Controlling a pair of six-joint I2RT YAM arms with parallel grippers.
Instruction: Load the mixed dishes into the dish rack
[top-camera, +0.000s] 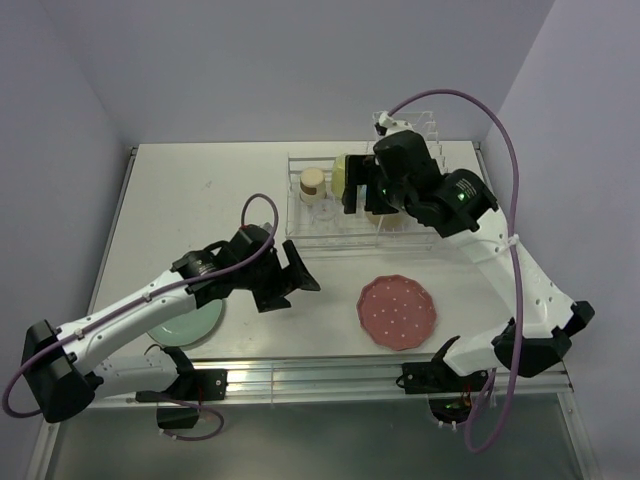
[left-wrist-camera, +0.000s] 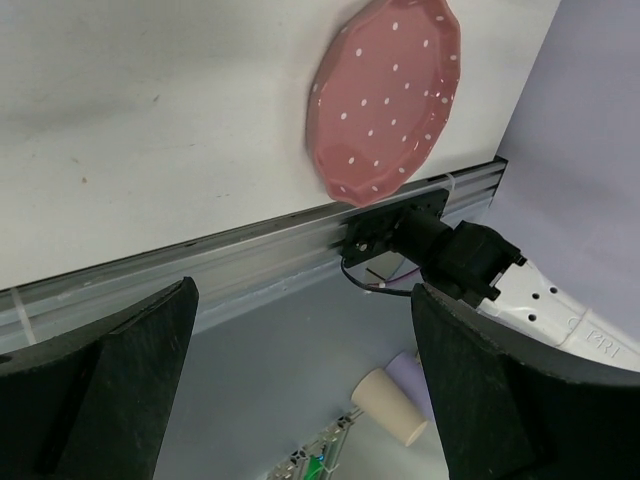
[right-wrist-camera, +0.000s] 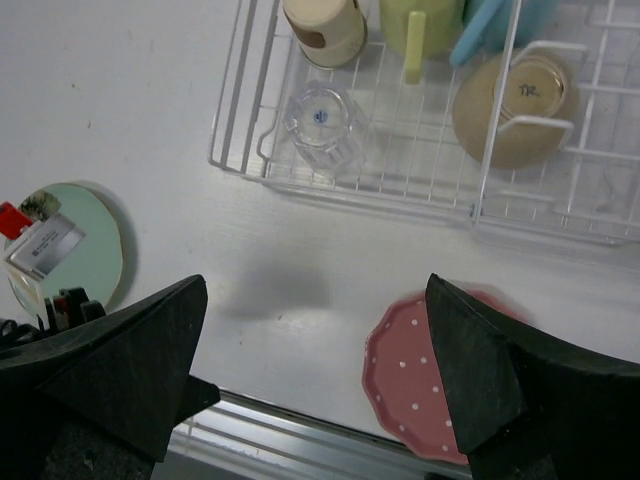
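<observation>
Dish rack (top-camera: 310, 236) far right has clear glass (right-wrist-camera: 322, 125), cream bowl (right-wrist-camera: 515, 110), tan cup (right-wrist-camera: 322, 28), yellow-green mug (right-wrist-camera: 425, 15), light-blue mug (right-wrist-camera: 490, 35). To load: pink plate (top-camera: 398, 312) near right, mint-green plate (top-camera: 190, 325) near left. Left hand (left-wrist-camera: 302, 300), right hand (right-wrist-camera: 316, 285) wide, empty

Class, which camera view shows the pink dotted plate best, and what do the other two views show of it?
Top external: the whole pink dotted plate shows unobstructed. The left wrist view shows it larger but slanted, its rim cut by the frame edge. The right wrist view shows only part, behind the right claw.
</observation>
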